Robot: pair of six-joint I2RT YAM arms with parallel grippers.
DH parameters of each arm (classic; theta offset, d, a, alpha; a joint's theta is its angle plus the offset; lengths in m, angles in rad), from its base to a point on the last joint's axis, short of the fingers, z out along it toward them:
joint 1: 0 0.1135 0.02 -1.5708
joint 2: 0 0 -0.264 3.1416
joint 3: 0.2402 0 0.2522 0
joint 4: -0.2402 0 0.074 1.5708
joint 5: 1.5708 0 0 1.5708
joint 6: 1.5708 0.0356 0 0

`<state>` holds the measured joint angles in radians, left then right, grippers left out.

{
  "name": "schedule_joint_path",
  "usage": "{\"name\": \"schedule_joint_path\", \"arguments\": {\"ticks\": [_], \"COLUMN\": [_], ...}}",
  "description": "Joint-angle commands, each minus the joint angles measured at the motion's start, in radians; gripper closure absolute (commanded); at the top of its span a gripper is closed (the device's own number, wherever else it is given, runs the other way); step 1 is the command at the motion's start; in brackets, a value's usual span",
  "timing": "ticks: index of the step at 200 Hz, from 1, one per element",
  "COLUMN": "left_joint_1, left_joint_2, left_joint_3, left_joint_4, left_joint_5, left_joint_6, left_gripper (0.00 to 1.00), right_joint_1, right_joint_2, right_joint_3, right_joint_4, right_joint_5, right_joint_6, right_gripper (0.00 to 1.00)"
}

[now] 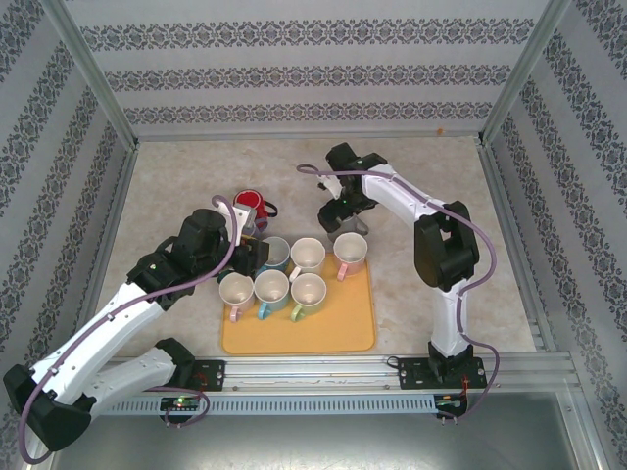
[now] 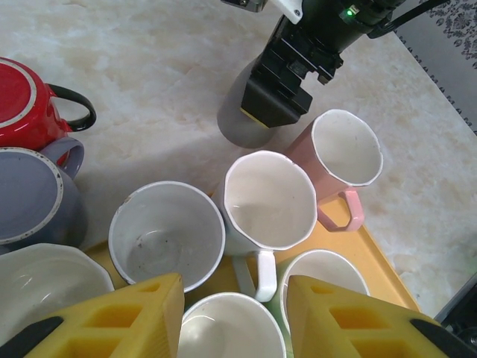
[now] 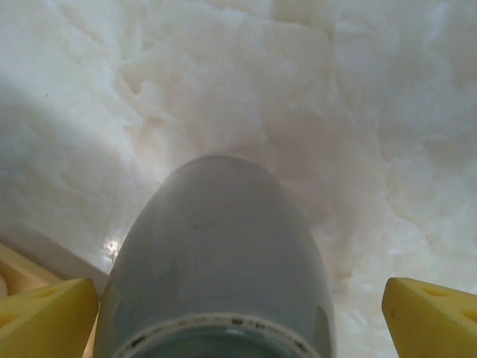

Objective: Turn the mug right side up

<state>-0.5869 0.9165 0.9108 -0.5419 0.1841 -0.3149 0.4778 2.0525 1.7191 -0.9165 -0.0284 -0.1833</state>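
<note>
- My right gripper (image 1: 343,211) is open as wide as it goes and has hold of nothing.
- In the right wrist view its yellow fingers (image 3: 48,317) stand one on each side of the grey mug (image 3: 216,253), and there is a gap to the mug on both sides.
- The grey mug (image 1: 355,227) stands on the marbled table (image 1: 431,186), just beyond the far right corner of the orange tray (image 1: 353,328).
- The end of the mug that faces my right wrist shows a bare ring like a foot, so the mug seems to be mouth down; I cannot see its handle.
- In the left wrist view the right gripper (image 2: 276,104) is directly over the grey mug (image 2: 240,125) and hides its top.
- My left gripper (image 2: 235,313) is partly open, with nothing between the fingers. It hovers above the mugs at the left side of the tray.
- Seven mugs stand mouth up on the tray in two rows. The pink mug (image 2: 344,153) is at the far right corner, closest to the grey mug, and the white mug (image 2: 270,200) is beside it.
- A red mug (image 1: 250,204) with a dark handle is on the table beyond the far left corner of the tray.
</note>
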Motion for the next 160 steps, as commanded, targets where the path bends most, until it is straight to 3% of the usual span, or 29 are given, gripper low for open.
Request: {"name": "schedule_joint_path", "arguments": {"ticks": [1, 34, 79, 101, 122, 160], "left_joint_1": [0.018, 0.020, 0.024, 0.027, 0.028, 0.033], "left_joint_2": [-0.001, -0.002, -0.002, -0.001, -0.002, -0.005], "left_joint_3": [-0.008, -0.010, -0.010, -0.013, -0.014, -0.016], "left_joint_4": [0.034, 0.036, 0.039, 0.041, 0.039, 0.045], "left_joint_5": [0.026, 0.033, 0.037, 0.038, 0.031, 0.013], "left_joint_6": [-0.004, -0.005, -0.006, -0.006, -0.003, -0.005], "left_gripper": [0.58, 0.58, 0.58, 0.58, 0.58, 0.58], "right_joint_1": [-0.001, -0.004, -0.001, -0.010, -0.019, -0.062], "right_joint_2": [-0.028, -0.001, 0.026, 0.037, 0.036, -0.056], "right_joint_3": [0.000, -0.011, 0.003, 0.012, 0.032, 0.040], "right_joint_4": [-0.048, -0.046, -0.032, -0.023, -0.022, 0.027], "right_joint_5": [-0.032, 0.023, 0.048, 0.024, 0.029, -0.041], "right_joint_6": [-0.072, -0.086, -0.068, -0.042, 0.004, 0.121], "right_gripper": [0.02, 0.03, 0.15, 0.28, 0.53, 0.53]}}
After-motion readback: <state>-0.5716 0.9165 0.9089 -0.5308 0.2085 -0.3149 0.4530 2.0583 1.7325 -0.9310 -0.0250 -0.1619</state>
